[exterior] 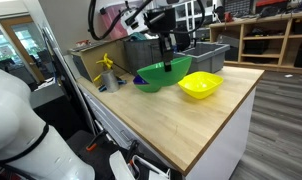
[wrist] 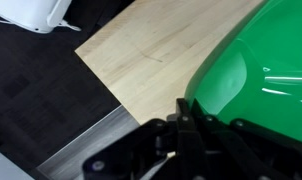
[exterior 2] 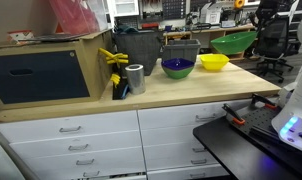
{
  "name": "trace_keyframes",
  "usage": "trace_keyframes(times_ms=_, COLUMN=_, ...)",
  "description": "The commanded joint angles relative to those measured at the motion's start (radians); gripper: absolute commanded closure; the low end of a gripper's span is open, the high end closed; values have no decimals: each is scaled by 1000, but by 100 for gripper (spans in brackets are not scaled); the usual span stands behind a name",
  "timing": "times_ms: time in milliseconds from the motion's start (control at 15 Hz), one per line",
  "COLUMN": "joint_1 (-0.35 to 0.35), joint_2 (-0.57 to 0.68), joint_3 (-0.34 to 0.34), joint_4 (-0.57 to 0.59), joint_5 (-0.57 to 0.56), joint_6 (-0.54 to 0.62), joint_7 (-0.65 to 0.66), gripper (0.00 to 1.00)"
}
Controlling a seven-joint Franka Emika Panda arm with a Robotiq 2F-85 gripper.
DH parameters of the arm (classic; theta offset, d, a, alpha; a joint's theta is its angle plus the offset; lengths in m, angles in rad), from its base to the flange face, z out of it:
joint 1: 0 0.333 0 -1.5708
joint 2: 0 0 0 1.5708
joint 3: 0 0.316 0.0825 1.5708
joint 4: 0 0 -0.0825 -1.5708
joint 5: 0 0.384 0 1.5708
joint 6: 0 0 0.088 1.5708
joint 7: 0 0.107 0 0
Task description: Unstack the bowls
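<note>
Now | gripper [exterior: 169, 66] pinching green bowl [exterior: 149, 80] rim, held above table [exterior: 191, 125] | lower level beside yellow bowl [exterior: 199, 86], clear of blue bowl [exterior 2: 178, 67], then release.

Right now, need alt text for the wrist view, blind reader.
A glossy green bowl fills the right side, its rim gripped by the dark jaws at the bottom edge. Behind it are a light wooden tabletop, a dark area beyond the table's edge, and a white object top left.
</note>
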Motion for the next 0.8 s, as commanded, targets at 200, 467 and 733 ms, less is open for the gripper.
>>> trace_keyframes(times_ms=200, joint_1=-39, joint_2=32, joint_3=-12, joint_4=-110, joint_5=-20, joint_6=138, joint_7=3, gripper=99)
trace_keyframes(times_ms=467, joint_1=-30, joint_2=97, joint_3=-7, joint_4=-134, joint_5=-17, joint_6=221, joint_7=10, gripper=99)
trace_keyframes(times_ms=733, joint_1=-20, joint_2=153, joint_3=-12, joint_4=-148, joint_5=-14, joint_6=256, joint_7=4, gripper=99)
